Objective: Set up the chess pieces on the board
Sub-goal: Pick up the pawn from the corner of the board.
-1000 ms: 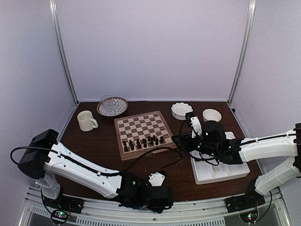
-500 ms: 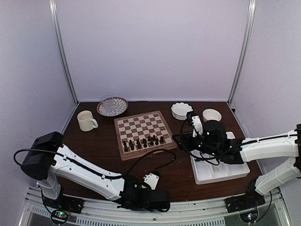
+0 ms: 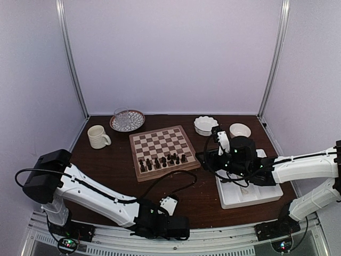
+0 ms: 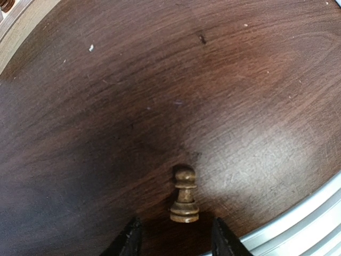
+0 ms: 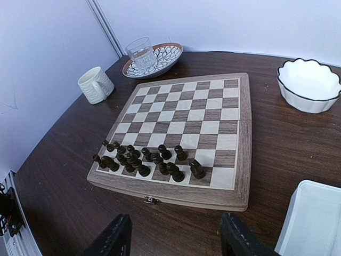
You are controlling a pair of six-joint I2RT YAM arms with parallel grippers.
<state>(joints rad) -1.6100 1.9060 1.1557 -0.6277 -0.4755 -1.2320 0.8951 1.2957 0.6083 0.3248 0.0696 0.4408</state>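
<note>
The checkered board (image 3: 160, 140) lies at mid table, with several dark chess pieces (image 3: 162, 160) in its two near rows; the right wrist view shows the board (image 5: 186, 114) and these pieces (image 5: 146, 157). A small brown pawn (image 4: 185, 197) is on the bare table by the near edge, just ahead of and between my left fingertips. I cannot tell whether it stands or lies. My left gripper (image 4: 176, 242) is open and not touching it; the pawn does not show in the top view (image 3: 169, 205). My right gripper (image 5: 176, 240) is open and empty, hovering right of the board's near corner (image 3: 205, 158). No pale pieces show.
A white divided tray (image 3: 250, 194) sits under the right arm. Two white bowls (image 3: 205, 125) (image 3: 240, 130) stand at the back right. A cream mug (image 3: 98, 136) and a patterned plate with a glass (image 3: 127, 120) are at the back left. A metal rail (image 4: 298, 224) edges the table.
My left wrist has swung a little left and down toward the table's near edge. The right arm and the pieces on the board have not moved.
</note>
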